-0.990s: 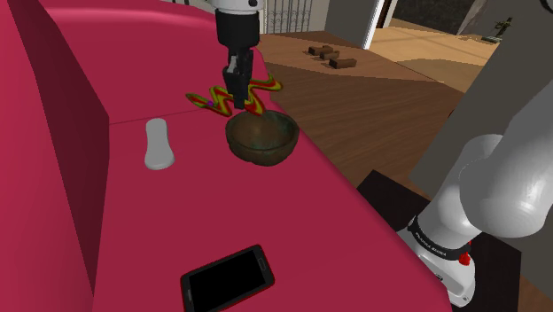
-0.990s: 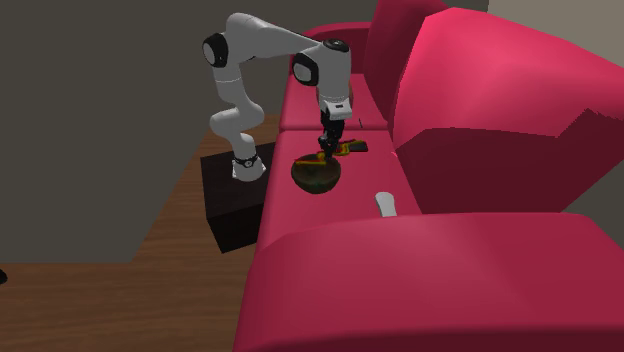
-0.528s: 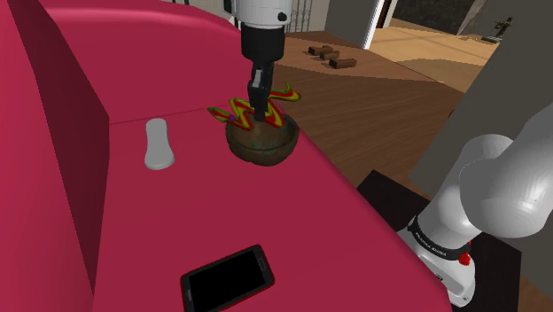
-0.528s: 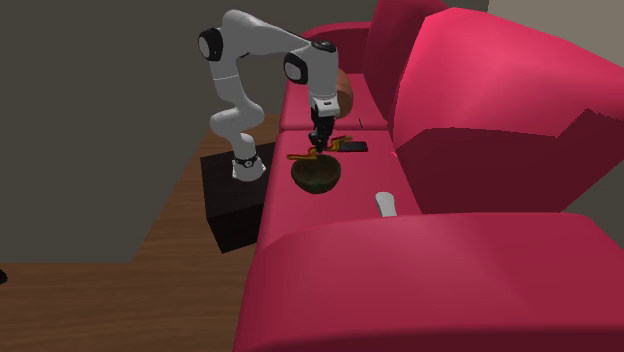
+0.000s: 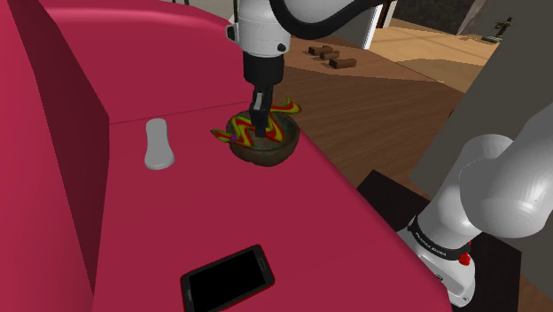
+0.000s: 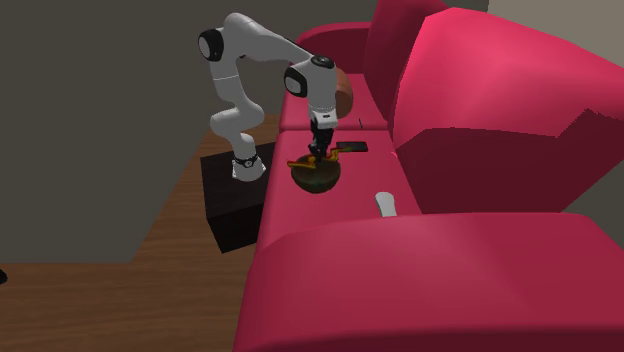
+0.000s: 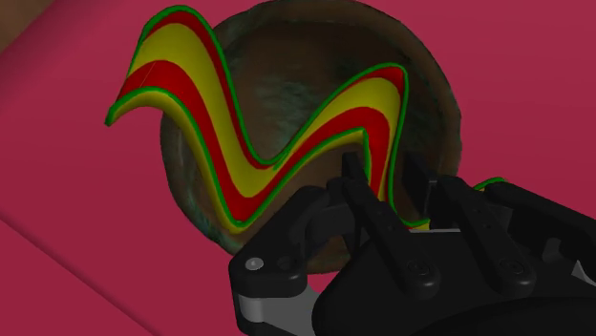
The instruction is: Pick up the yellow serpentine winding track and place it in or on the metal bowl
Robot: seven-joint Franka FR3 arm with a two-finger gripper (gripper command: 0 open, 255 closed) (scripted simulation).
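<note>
The winding track (image 5: 269,125), with yellow and red stripes and a green edge, lies across the top of the dark, dull bowl (image 5: 262,152) on the red sofa seat. My gripper (image 5: 257,121) points straight down over the bowl and is shut on the track near its middle. In the wrist view the fingers (image 7: 359,191) clasp the track (image 7: 258,153) just above the bowl's hollow (image 7: 296,57). From the second exterior view, the gripper (image 6: 318,155) stands on the bowl (image 6: 316,179) with the track (image 6: 303,162) sticking out sideways.
A small white object (image 5: 159,144) lies on the seat to the shoulder view's left of the bowl. A black phone (image 5: 227,277) lies nearer the camera. The red backrest (image 5: 44,133) rises on the left; the seat edge drops to wooden floor on the right.
The gripper carried the track toward the shoulder view's right, from beside the bowl to over it, then lowered it until it rests across the bowl.
</note>
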